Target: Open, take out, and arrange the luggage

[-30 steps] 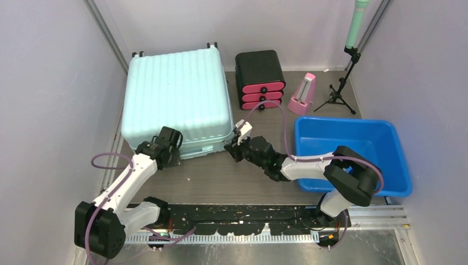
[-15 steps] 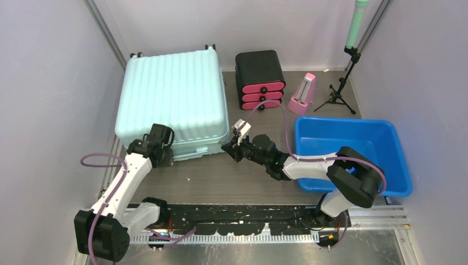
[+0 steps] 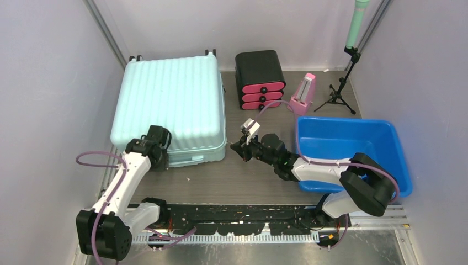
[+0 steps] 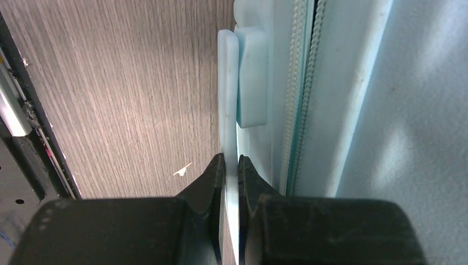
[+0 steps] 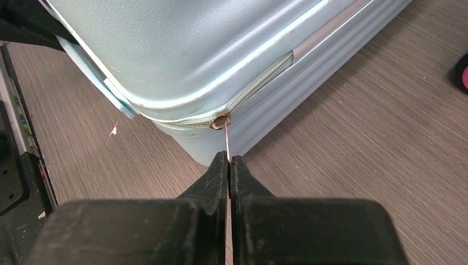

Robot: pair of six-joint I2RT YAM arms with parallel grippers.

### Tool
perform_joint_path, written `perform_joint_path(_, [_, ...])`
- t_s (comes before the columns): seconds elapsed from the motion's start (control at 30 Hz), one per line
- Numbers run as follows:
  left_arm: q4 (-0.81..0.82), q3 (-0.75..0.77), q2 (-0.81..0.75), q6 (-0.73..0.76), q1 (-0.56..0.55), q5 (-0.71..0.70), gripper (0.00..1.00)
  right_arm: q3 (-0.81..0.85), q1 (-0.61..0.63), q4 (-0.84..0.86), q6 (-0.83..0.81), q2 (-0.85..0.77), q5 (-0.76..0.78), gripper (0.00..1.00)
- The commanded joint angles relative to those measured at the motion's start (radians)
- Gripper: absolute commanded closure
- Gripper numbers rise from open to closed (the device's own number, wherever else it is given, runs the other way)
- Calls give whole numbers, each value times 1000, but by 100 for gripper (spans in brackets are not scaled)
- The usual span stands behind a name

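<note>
- From the top view, we see the luggage (image 3: 168,102) lying flat on its side at the back left of the table (image 3: 221,179). It is a pale mint-green hard shell with ribs running from its near edge to its far edge, and black wheels (image 3: 210,52) show at the far edge.
- The left gripper (image 3: 159,161) sits against the near edge of the luggage, by its left corner. The right gripper (image 3: 237,149) is just off the near right corner. We cannot judge how either pair of fingers stands from this height.
- To the right of the luggage stand a black drawer box (image 3: 258,65) with pink drawers, a small pink object (image 3: 302,95) and a black tripod stand (image 3: 338,94). A blue tub (image 3: 342,121) lies at the right side.
- In the left wrist view, the left gripper (image 4: 230,165) is pressed together on a thin pale mint handle strip (image 4: 227,83), one black finger on each face.
- The strip stands edge-on beside a mint mounting block (image 4: 253,77). Beyond the block run the zip teeth (image 4: 295,83) and the smooth shell of the luggage (image 4: 381,110). Wood-grain table shows on the left.
- In the right wrist view, the right gripper (image 5: 228,163) is closed tight, pinching the thin metal zip pull (image 5: 226,141).
- The pull hangs from a slider (image 5: 221,120) at the rounded corner of the luggage (image 5: 193,49). From the slider a grey-green zip tape (image 5: 256,85) runs up to the right along the seam. The shell here is glossy and pale, ribbed below the seam.
</note>
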Motion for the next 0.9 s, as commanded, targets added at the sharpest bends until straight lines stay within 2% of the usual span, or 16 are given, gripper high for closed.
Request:
perform_joint_path(0.0, [-169,64,-43,28,39,-327,100,-17,-80,13,-58,-11,293,100])
perform_joint_path(0.17, [-200,72,-50,34,40,-348,100,55,-139,95,-73,102,324,100])
perform_joint_path(0.4, [-196,62,-48,54,40,-311,100,165,-162,112,-88,234,289,100])
perform_joint_path(0.57, [-171,60,-63,130,40,-267,100,259,-175,97,-107,317,288,100])
perform_joint_path(0.7, [-167,79,-92,207,38,-260,64,293,-182,86,-110,343,288,100])
perform_joint_path(0.77, [-179,113,-117,260,38,-285,53,294,-185,82,-110,338,293,99])
perform_joint_path(0.83, [-202,162,-143,332,31,-301,44,290,-186,68,-110,326,302,93])
perform_joint_path(0.87, [-218,184,-156,360,28,-306,41,290,-187,61,-110,313,305,86])
